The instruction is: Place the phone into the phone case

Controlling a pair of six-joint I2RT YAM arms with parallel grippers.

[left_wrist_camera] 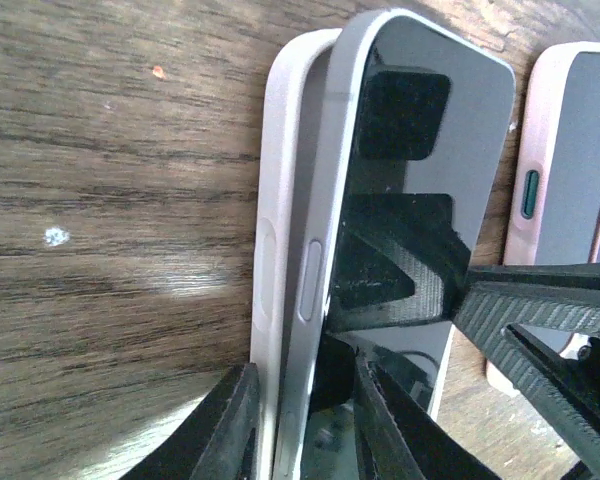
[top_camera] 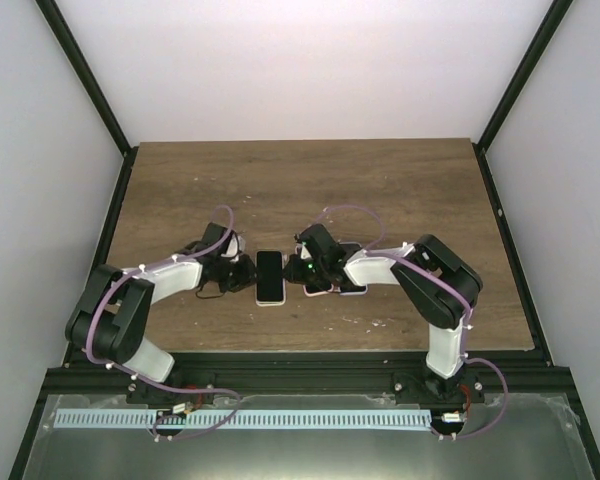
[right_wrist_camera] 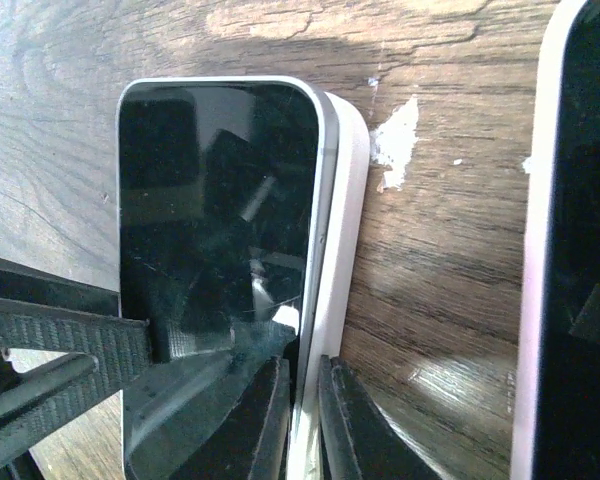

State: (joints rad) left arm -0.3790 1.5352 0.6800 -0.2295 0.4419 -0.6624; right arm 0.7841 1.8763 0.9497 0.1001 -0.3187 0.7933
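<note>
You're clamping left gripper (left_wrist_camera: pixel 305 425) and right gripper (right_wrist_camera: pixel 300 400) narrowly on opposite rims of phone case (left_wrist_camera: pixel 278 200); uneven squeezing risking phone (left_wrist_camera: pixel 430 160) popping out.

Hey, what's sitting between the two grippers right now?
The phone, partly seated in its white case, lies between the left gripper and right gripper, clearest in the top view.

Brown wood-grain table (top_camera: pixel 300 180) with a dull sheen, a few white flecks, and one chipped white patch (right_wrist_camera: pixel 398 138) in the surface. White walls (top_camera: pixel 30 200) on three sides; black posts (top_camera: pixel 87 75) slant up from the far corners. Near edge: black rail (top_camera: pixel 300 371), then a grey metal shelf (top_camera: pixel 540 440) carrying a pale toothed strip (top_camera: pixel 310 419). Light soft and even.
</note>
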